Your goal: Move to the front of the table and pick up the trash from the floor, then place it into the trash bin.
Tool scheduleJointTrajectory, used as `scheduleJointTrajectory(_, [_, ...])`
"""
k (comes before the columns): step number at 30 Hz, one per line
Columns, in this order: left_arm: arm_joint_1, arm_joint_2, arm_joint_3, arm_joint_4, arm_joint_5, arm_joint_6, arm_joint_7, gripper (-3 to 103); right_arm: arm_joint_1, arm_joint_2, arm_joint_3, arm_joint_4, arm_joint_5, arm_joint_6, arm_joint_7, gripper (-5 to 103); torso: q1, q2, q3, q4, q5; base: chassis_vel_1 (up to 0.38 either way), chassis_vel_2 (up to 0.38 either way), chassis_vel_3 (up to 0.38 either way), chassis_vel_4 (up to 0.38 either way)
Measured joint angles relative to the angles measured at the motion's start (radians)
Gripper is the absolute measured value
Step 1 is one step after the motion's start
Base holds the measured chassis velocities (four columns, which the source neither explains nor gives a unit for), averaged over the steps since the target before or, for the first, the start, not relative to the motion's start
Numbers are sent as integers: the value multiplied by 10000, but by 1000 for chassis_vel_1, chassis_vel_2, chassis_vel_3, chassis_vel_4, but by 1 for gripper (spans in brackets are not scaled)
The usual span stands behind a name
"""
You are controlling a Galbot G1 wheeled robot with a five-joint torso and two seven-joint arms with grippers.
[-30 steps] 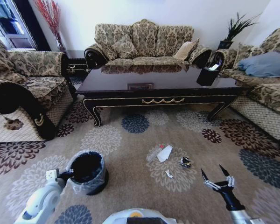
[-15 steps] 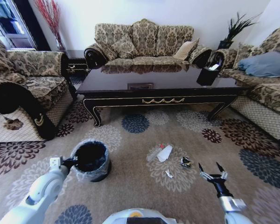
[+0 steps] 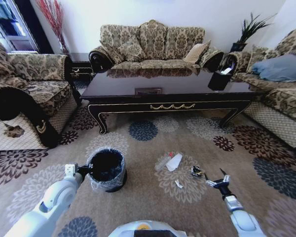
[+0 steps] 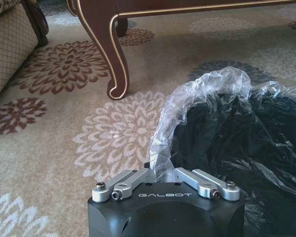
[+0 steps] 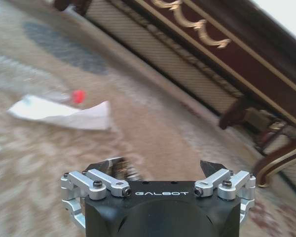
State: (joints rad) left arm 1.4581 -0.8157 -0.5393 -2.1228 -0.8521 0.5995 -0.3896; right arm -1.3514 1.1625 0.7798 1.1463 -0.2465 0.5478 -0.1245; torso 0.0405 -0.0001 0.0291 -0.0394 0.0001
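Observation:
The trash lies on the flowered floor [image 3: 138,197] in front of the long dark table [image 3: 167,86]: a white cone-like paper [image 3: 173,162] beside a clear plastic bottle with a red cap, a small dark wrapper [image 3: 196,171] and a white sliver [image 3: 178,183]. My right gripper [image 3: 213,174] is open, low over the carpet just right of the dark wrapper. In the right wrist view the paper [image 5: 64,111] lies ahead and the wrapper [image 5: 127,171] peeks out by one finger. My left gripper [image 3: 85,169] is shut on the rim of the trash bin [image 3: 107,169], pinching its liner [image 4: 160,148].
Sofas stand on the left [image 3: 24,94], behind the table [image 3: 153,47] and on the right [image 3: 281,84]. A black tissue holder [image 3: 219,79] sits on the table's right end. The curved table leg [image 4: 111,49] is close beyond the bin.
The left arm has brought the trash bin to the right, closer to the trash. The right gripper has moved forward and left, down beside the dark wrapper.

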Motion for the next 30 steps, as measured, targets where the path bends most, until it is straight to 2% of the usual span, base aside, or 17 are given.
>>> scheduleJointTrajectory(2, [-93, 46, 126, 12, -64, 22, -36, 3, 283, 144, -138, -485, -441, 240, -77, 100, -1, 0, 0, 2, 1, 0, 0, 0, 0])
scheduleJointTrajectory(9, [-152, 47, 324, -14, -128, 125, -112, 3, 868, 299, -432, -1269, -621, 412, -120, 100, 0, 0, 0, 5, -2, 0, 0, 0, 0])
scheduleJointTrajectory(13, [-437, 92, 558, 25, -330, 221, -206, 3, 1681, 457, -412, -2028, -905, 782, -115, 100, 0, 0, -1, 6, 0, 0, 0, 0, 0])
scheduleJointTrajectory(19, [-1123, 195, 1001, 235, -517, 287, -312, 3, 2071, 532, -395, -2440, -1093, 845, -80, 100, 0, 1, 0, 3, -3, 0, 0, 0, 0])
scheduleJointTrajectory(30, [-1480, 146, 1127, 433, -565, 290, -311, 3, 2326, 527, -254, -3242, -1354, 1022, -28, 100, 0, 0, -1, 5, 1, 0, 0, 0, 0])
